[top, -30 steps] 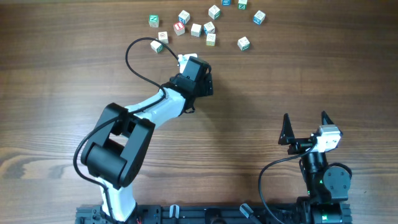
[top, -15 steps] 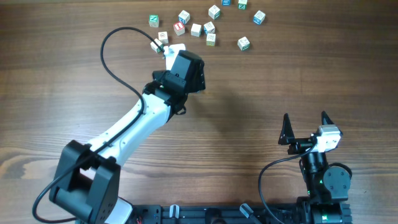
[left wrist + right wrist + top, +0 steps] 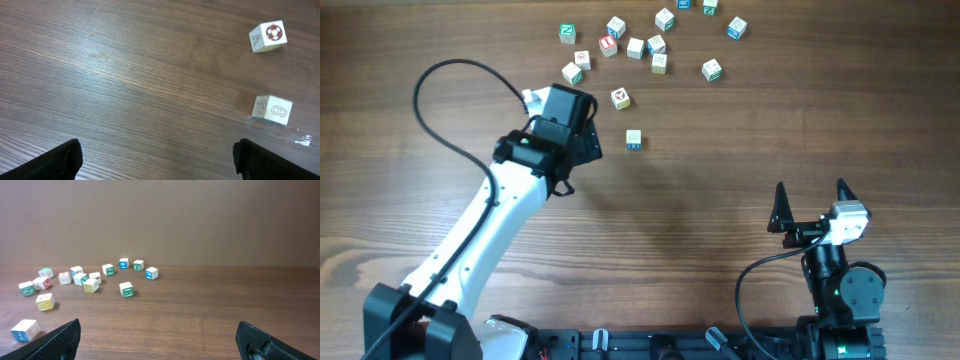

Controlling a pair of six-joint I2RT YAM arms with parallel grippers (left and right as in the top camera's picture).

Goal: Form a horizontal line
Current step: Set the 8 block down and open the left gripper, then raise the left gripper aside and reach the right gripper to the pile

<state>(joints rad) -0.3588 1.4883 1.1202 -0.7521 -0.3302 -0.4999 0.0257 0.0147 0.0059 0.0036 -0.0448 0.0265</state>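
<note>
- Nearest, at the front right of the bench (image 3: pixel 700 262): right gripper (image 3: pixel 811 192), fingers spread wide, nothing between them, well apart from every cube.
- From the right wrist camera: only bare wood close by, with all the cubes far off toward the left and centre.
- Farther in, left of centre: left gripper (image 3: pixel 157 159), likewise spread wide and empty, held above bare wood, touching no cube.
- Just to the right of the left gripper in the overhead view: double-ring cube (image 3: pixel 634 139), pale wood with a yellowish two-ring mark on top, flat on the bench and alone.
- A little beyond, and apart from the double-ring cube: ball-marked cube (image 3: pixel 619 97), with a dark red ball picture on top, turned slightly askew, also touching nothing.
- Farthest, along the back of the bench: scatter of letter cubes (image 3: pixel 656 44), with green, blue and red marks, set at differing angles. Some close beside one another; touching or not, impossible to tell.
- As for the horizontal line: not yet formed. Nowhere three cubes edge to edge in a straight row, only loose cubes across the far half of the bench.
</note>
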